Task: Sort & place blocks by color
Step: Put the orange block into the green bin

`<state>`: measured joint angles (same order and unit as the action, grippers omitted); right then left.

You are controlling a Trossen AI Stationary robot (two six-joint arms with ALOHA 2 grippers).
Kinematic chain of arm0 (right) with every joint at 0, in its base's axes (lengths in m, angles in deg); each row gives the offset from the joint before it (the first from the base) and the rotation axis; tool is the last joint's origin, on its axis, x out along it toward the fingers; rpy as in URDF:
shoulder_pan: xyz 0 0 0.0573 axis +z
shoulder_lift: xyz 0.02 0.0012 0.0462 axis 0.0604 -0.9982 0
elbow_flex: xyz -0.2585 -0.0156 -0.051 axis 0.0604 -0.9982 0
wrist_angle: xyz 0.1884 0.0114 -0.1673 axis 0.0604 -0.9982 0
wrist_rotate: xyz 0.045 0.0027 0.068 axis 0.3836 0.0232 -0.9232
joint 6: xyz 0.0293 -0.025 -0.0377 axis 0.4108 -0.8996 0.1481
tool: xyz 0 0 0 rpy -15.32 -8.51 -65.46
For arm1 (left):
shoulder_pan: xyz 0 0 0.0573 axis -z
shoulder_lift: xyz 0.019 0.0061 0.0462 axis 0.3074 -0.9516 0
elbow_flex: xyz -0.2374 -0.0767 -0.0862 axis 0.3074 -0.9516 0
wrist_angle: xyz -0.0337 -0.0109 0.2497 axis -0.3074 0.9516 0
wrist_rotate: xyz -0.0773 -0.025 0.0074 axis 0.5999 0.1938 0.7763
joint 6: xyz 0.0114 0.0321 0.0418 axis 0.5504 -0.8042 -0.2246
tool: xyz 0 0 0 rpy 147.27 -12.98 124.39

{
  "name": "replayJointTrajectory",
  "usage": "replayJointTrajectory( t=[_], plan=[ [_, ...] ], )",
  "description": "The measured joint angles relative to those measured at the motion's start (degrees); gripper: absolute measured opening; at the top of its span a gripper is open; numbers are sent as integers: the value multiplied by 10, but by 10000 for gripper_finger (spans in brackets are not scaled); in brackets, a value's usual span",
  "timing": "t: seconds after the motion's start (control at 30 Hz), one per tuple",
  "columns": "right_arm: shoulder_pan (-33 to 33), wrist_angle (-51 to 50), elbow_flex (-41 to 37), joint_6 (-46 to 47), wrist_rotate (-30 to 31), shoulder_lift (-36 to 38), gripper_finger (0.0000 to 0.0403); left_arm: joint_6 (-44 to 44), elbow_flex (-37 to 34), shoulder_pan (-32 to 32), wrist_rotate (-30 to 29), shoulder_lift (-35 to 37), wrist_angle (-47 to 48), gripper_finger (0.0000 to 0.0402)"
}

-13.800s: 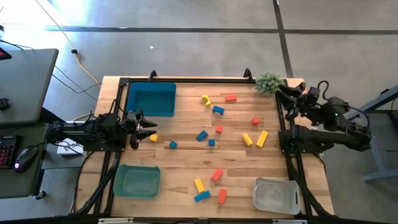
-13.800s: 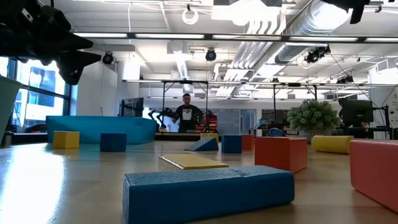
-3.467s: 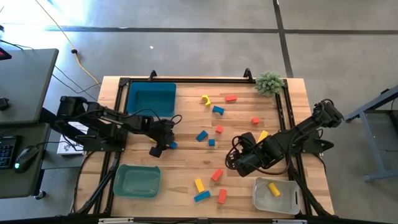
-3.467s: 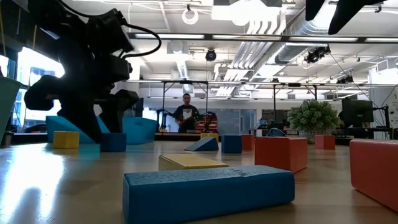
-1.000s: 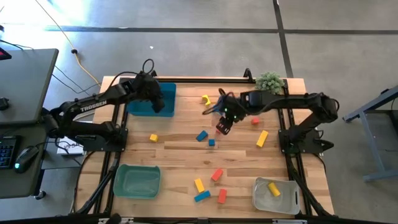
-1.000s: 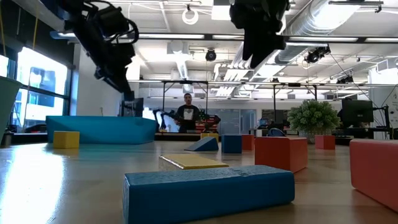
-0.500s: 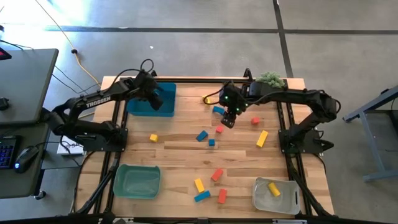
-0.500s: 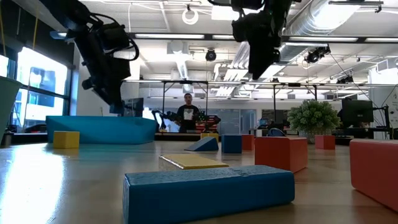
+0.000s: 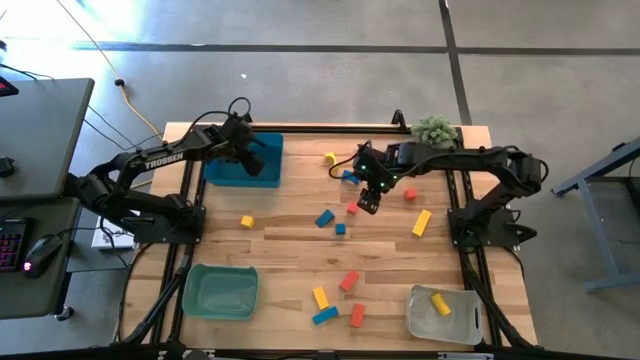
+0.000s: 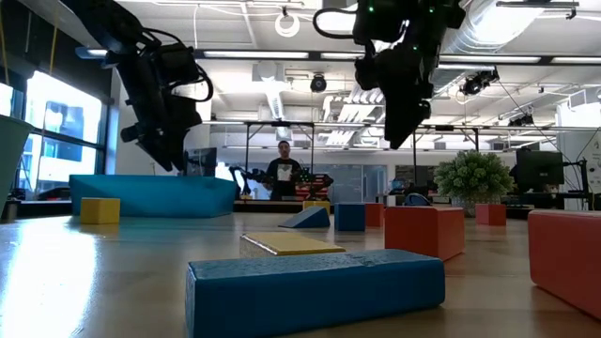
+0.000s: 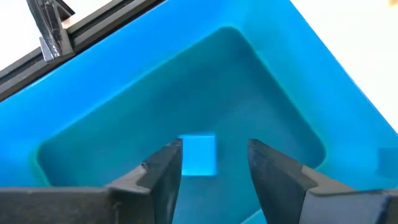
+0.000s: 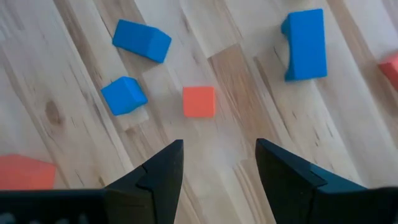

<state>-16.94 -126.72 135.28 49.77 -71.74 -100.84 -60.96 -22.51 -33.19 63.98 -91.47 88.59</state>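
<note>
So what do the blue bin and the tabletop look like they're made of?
The blue bin looks like moulded plastic, smooth and slightly glossy with rounded corners. The tabletop appears to be wood planks: visible grain, plank seams and a knot, with a matte pale finish.

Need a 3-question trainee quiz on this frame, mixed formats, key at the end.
1. True or false: the left gripper is above the green bin.
2. Multiple choice: the block in the clear bin is A) red, B) yellow, C) blue.
3. Fill in: seen past the right gripper, the small cube nearest ahead of it is ____.

Key
1. False. It is over the blue bin, where a blue block shows between its open fingers.
2. B.
3. Red-orange; it lies on the wooden table with blue blocks around it.
</note>
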Motion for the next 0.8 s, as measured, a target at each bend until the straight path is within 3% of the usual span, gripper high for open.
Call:
replayJointTrajectory(
  t=[0.23,0.63,0.8],
  plan=[
    [0,35,-20,-1,-2,0,189,20,0,0,12,0,0,189],
    [0,69,-20,-59,4,0,195,70,0,4,194,16,0,186],
    [0,71,-20,-60,5,0,227,91,2,18,208,62,0,186]
  ],
)
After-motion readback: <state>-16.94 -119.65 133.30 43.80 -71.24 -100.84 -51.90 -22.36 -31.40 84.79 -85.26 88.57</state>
